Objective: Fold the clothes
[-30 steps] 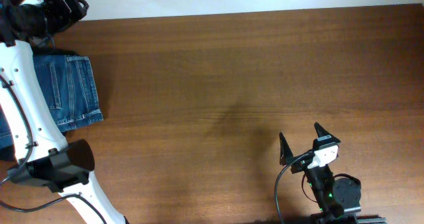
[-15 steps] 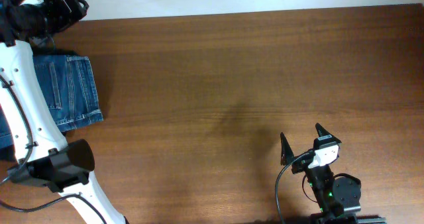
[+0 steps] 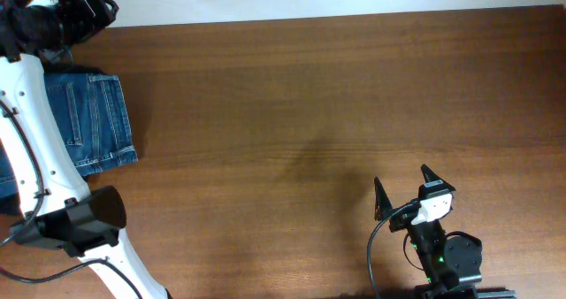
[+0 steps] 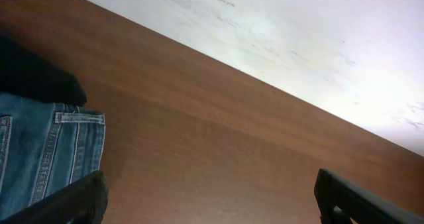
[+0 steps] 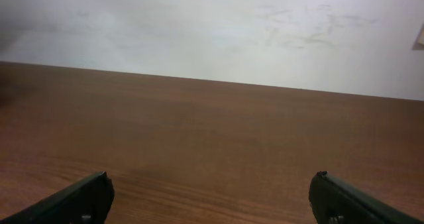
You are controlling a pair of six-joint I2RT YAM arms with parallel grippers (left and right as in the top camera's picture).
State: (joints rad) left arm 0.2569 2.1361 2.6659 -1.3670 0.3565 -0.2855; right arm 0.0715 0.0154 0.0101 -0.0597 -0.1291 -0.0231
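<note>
The jeans, lying at the worktop's far left edge, could be dragged open if the left arm crossing above them is swung low. Medium-blue denim with light seams is seen, compactly folded, with a black garment against it. Both arms' jaws are spread wide, and nothing is held.

Black right hand (white wrist, black cable).
</note>
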